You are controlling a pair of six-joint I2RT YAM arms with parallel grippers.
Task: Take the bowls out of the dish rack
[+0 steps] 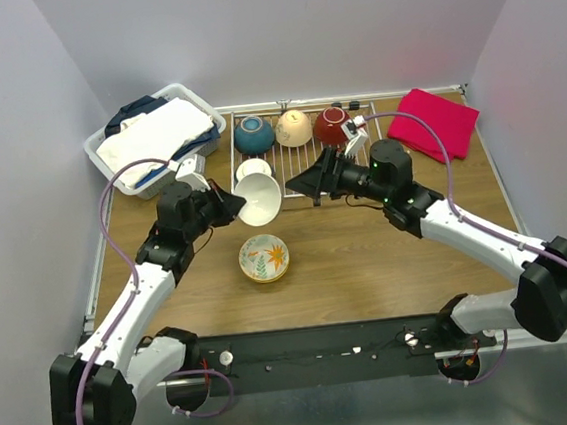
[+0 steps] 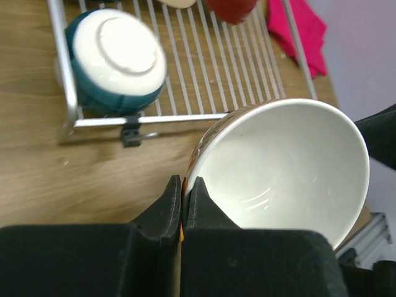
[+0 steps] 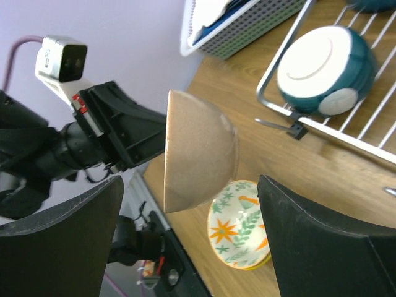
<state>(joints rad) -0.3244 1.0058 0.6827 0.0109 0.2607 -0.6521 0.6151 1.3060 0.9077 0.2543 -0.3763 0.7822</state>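
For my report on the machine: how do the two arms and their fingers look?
The left arm and right arm have white tube-like links between bulky black joints. A thin purple cable loops along each. The fingers are broad, black and wedge-shaped. A small white camera sits on each wrist.

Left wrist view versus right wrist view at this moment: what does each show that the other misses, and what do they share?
Only the left wrist view: the white inside of the held bowl, the left gripper shut on its rim, a pink cloth and the edge of a dark red bowl.
Only the right wrist view: that bowl's beige outside, the floral bowl upright on the table, the white basket and the right gripper open just short of the bowl without touching it.
Both: the held bowl, the upturned teal bowl at the corner of the dish rack, and the wooden table.
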